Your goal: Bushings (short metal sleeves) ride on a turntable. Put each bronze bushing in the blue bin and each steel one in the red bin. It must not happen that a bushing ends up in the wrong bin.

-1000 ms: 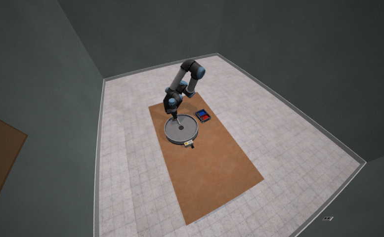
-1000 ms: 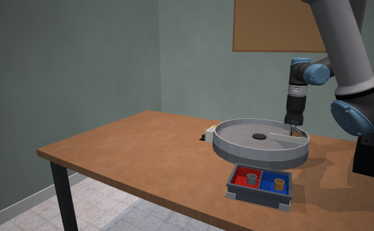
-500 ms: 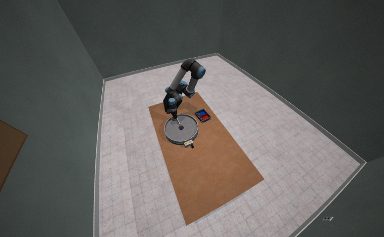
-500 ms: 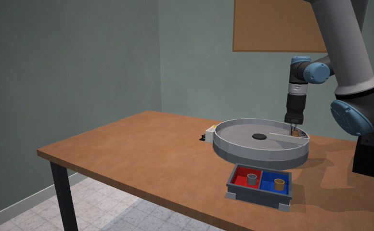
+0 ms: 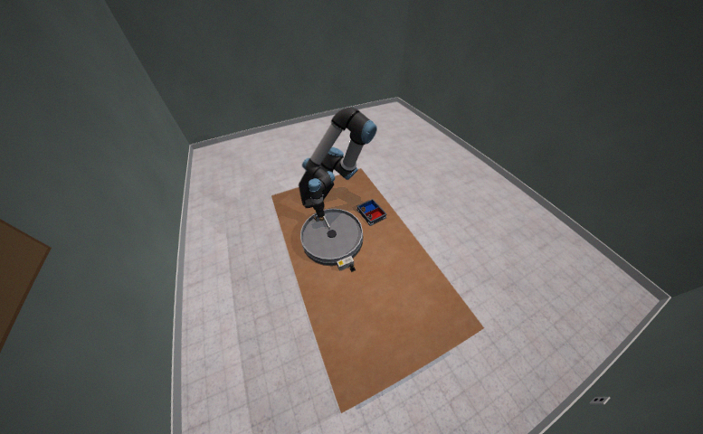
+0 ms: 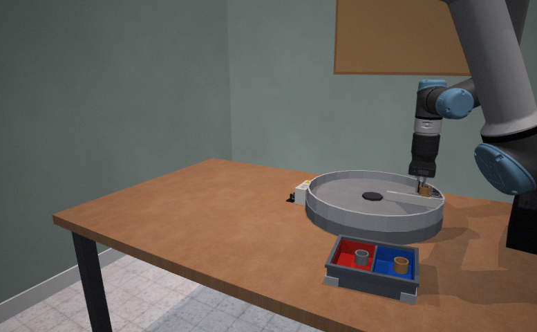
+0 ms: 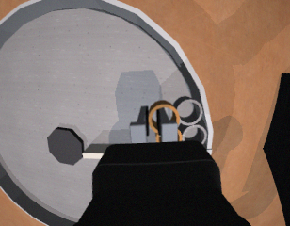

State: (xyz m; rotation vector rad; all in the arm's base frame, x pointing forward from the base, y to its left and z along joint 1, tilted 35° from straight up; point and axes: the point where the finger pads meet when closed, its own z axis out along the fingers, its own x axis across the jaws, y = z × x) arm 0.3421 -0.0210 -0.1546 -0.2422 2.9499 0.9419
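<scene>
My gripper (image 5: 320, 216) (image 6: 421, 189) (image 7: 152, 115) is shut on the wall of a bronze bushing (image 6: 424, 190) (image 7: 164, 103), with one finger inside its bore, and holds it slightly above the turntable (image 5: 333, 248) (image 6: 341, 193) (image 7: 65, 56). Another bronze bushing (image 7: 181, 137) lies beneath, mostly hidden by the gripper body. Two steel bushings (image 7: 201, 113) (image 7: 204, 135) stand beside them along the rim. In the exterior view, a steel bushing (image 6: 361, 258) stands in the red bin (image 5: 375, 214) (image 6: 345, 247) and a bronze bushing (image 6: 400, 266) in the blue bin (image 5: 369, 206) (image 6: 383, 255).
A pale straight bar (image 6: 410, 198) (image 7: 92, 155) crosses the turntable from the dark hub (image 5: 331, 233) (image 6: 372, 196) (image 7: 65, 146) to the rim, close to the held bushing. The turntable has a raised wall. A small white box (image 5: 345, 262) (image 6: 302, 192) sits against its outer side.
</scene>
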